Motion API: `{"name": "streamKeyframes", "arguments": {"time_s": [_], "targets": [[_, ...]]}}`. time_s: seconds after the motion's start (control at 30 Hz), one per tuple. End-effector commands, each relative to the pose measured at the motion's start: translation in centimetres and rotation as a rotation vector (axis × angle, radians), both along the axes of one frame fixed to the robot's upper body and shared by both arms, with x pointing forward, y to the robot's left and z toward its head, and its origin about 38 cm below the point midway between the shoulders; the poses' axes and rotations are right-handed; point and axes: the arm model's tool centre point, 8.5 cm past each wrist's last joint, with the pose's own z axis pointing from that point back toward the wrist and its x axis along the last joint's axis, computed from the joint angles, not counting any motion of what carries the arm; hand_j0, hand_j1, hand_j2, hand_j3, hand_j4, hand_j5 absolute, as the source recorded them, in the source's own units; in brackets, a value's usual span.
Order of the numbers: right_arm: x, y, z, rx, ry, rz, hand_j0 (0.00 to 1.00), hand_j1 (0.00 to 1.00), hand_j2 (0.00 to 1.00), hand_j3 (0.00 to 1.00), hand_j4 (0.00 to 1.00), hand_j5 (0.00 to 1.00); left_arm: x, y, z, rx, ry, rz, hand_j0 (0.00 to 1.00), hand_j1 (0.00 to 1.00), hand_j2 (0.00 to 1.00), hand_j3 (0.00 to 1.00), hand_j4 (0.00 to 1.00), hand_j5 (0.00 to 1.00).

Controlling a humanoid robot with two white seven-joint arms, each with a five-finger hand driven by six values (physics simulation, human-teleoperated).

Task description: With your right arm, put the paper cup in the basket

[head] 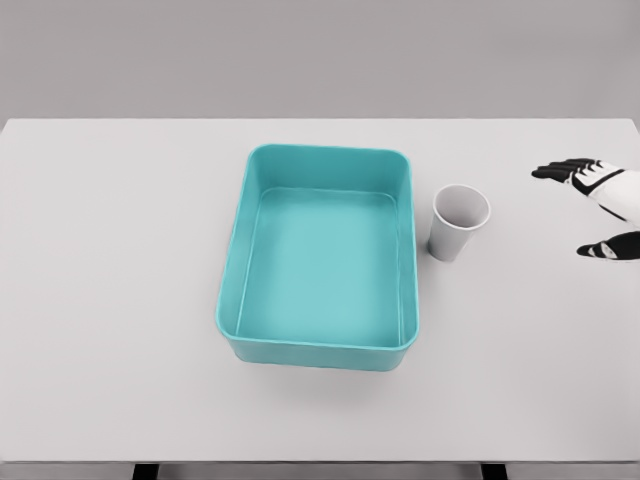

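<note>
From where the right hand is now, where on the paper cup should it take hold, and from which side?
Grip the paper cup around its side wall, about halfway up, coming from its right. It stands upright with its mouth open, and the teal basket sits close on its left, so only the right side is free. The right hand is already there, fingers spread and apart from the cup.

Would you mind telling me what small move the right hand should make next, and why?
Probably a short reach leftward toward the paper cup. The right hand sits at the table's right edge with fingers spread and empty, clear of the cup, which stands upright just right of the teal basket. It needs to close that gap before grasping.
</note>
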Motion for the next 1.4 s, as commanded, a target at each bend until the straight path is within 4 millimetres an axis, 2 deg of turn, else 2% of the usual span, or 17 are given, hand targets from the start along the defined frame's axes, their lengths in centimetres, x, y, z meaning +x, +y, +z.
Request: {"name": "streamKeyframes", "arguments": {"time_s": [0.0,0.07,0.23,0.27,0.3,0.33,0.37,0.43,0.5,0.63,0.73,0.8,1.0,1.2,1.37], "targets": [[0.1,0.1,-0.6,0.014,0.016,0.000,1.00,1.00,1.00,1.00,1.00,1.00,0.0,0.0,0.0,0.000,0.000,0.000,1.00,1.00,1.00,1.00,1.00,1.00],[0.6,0.1,0.6,0.013,-0.016,0.001,1.00,1.00,1.00,1.00,1.00,1.00,0.1,0.0,0.0,0.000,-0.001,0.000,1.00,1.00,1.00,1.00,1.00,1.00],[1.6,-0.4,1.0,0.012,-0.018,-0.016,1.00,1.00,1.00,1.00,1.00,1.00,0.0,0.0,0.0,0.000,0.000,0.000,1.00,1.00,1.00,1.00,1.00,1.00],[1.7,-0.9,0.8,0.019,-0.010,-0.029,1.00,1.00,1.00,1.00,1.00,1.00,0.0,0.0,0.0,0.000,0.000,0.000,1.00,1.00,1.00,1.00,1.00,1.00],[1.9,-1.7,-0.2,0.025,0.022,-0.054,1.00,1.00,1.00,1.00,1.00,1.00,0.0,0.0,0.0,0.000,0.000,0.000,1.00,1.00,1.00,1.00,1.00,1.00],[2.1,-1.6,-1.3,0.039,0.053,-0.056,1.00,1.00,1.00,1.00,1.00,1.00,0.0,0.0,0.0,0.000,0.000,0.000,1.00,1.00,1.00,1.00,1.00,1.00],[2.5,-1.2,-1.0,0.072,0.048,-0.042,1.00,1.00,1.00,1.00,1.00,1.00,0.1,0.0,0.0,0.000,-0.001,0.000,1.00,1.00,1.00,1.00,1.00,1.00],[2.9,0.8,-1.9,0.296,0.080,0.013,1.00,1.00,1.00,1.00,1.00,1.00,0.1,0.0,0.0,0.000,-0.001,0.000,1.00,1.00,1.00,1.00,1.00,1.00],[3.5,0.9,-1.8,0.347,0.086,0.017,1.00,1.00,1.00,1.00,1.00,1.00,0.0,0.0,0.0,0.000,0.000,0.000,1.00,1.00,1.00,1.00,1.00,1.00],[3.5,2.4,-3.2,0.648,0.152,0.060,1.00,1.00,1.00,1.00,1.00,1.00,0.1,0.0,0.0,0.000,-0.001,0.000,1.00,1.00,1.00,1.00,1.00,1.00],[3.3,2.6,-3.7,0.703,0.165,0.062,1.00,1.00,1.00,1.00,1.00,1.00,0.0,0.0,0.0,0.000,0.000,0.000,1.00,1.00,1.00,1.00,1.00,1.00],[3.2,4.0,-5.1,0.792,0.207,0.082,1.00,1.00,1.00,1.00,1.00,1.00,0.1,0.0,0.0,0.000,-0.001,0.000,1.00,1.00,1.00,1.00,1.00,1.00],[2.1,5.0,-7.4,0.835,0.274,0.081,1.00,1.00,1.00,1.00,1.00,1.00,0.1,0.0,0.0,0.000,-0.001,0.000,1.00,1.00,1.00,1.00,1.00,1.00],[2.0,6.5,-8.5,0.860,0.300,0.098,1.00,1.00,1.00,1.00,1.00,1.00,0.1,0.0,0.0,0.000,-0.001,0.000,1.00,1.00,1.00,1.00,1.00,1.00],[1.9,6.4,-8.8,0.848,0.305,0.093,1.00,1.00,1.00,1.00,1.00,1.00,0.0,0.0,0.0,0.000,0.000,0.000,1.00,1.00,1.00,1.00,1.00,1.00]]}}
